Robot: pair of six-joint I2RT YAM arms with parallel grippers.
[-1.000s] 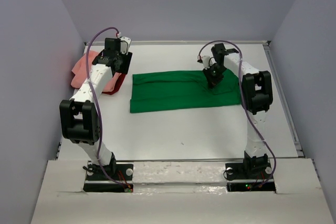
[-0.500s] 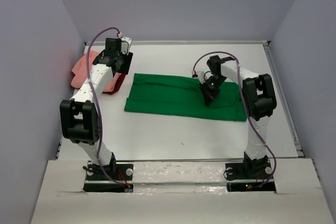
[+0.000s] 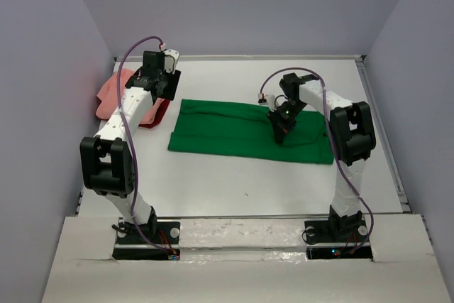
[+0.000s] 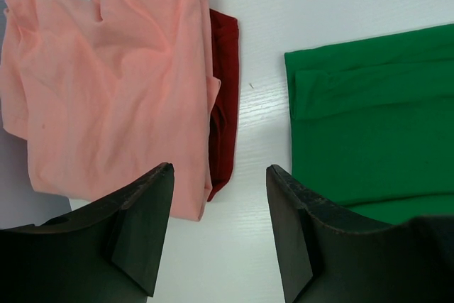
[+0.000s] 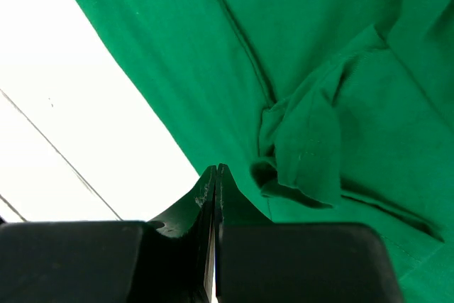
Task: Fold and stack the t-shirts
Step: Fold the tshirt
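Note:
The bright green t-shirt (image 3: 227,129) lies flat across the middle of the table, long side running left to right. My right gripper (image 3: 281,129) is shut low over its right part. In the right wrist view its closed tips (image 5: 216,169) sit at the edge of the green cloth (image 5: 319,47), next to a small pucker. The salmon-pink t-shirt (image 3: 113,90) lies crumpled at the far left, on top of dark red cloth (image 3: 157,113). My left gripper (image 3: 157,76) hangs open and empty above them. The left wrist view (image 4: 220,232) shows bare table between its fingers, with pink cloth (image 4: 106,83), dark red cloth (image 4: 225,104) and the green shirt's left end (image 4: 369,125).
The white table (image 3: 234,182) has grey walls at the left, back and right, and a raised rail (image 3: 386,147) along its right edge. The pink shirt lies against the left wall.
A second ago my right gripper was farther back. It came toward the front and the green shirt's near edge spread frontward with it. Both arms have moved only slightly in the last half second. The left arm is almost still.

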